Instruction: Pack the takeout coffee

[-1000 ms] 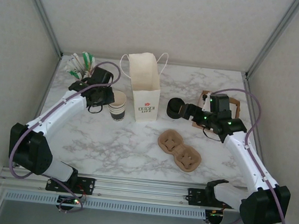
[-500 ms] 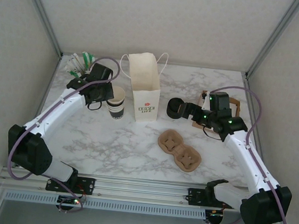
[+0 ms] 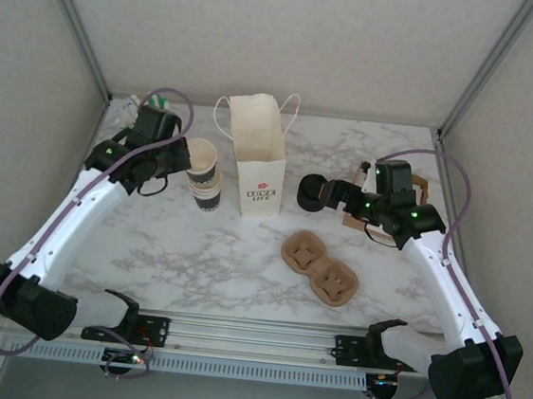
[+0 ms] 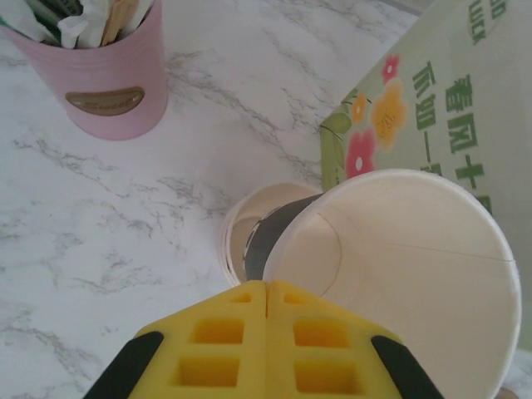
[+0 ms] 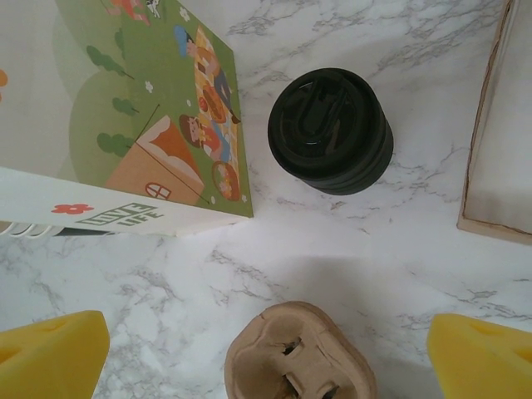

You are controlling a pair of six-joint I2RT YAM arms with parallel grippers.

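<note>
Left hand has its yellow fingers pressed together on the rim of a lidless paper cup, cream inside. This cup is tilted and is held above the other cups that stand on the marble counter. From above, the cups are just left of the white paper bag, which stands upright and open near the back of the counter. A pink tin with packets and sticks stands apart from the cups, in the far left corner.

Right hand is spread wide. In its wrist view one yellow finger is at each lower corner, with nothing held between them. It hovers near a squat black cylinder, which stands on the counter just right of the bag and does not touch it. A brown pulp cup carrier lies flat, nearer to the arm bases. The edge of a wooden tray is at the right side.

Which thing here is the takeout coffee I cannot tell.
</note>
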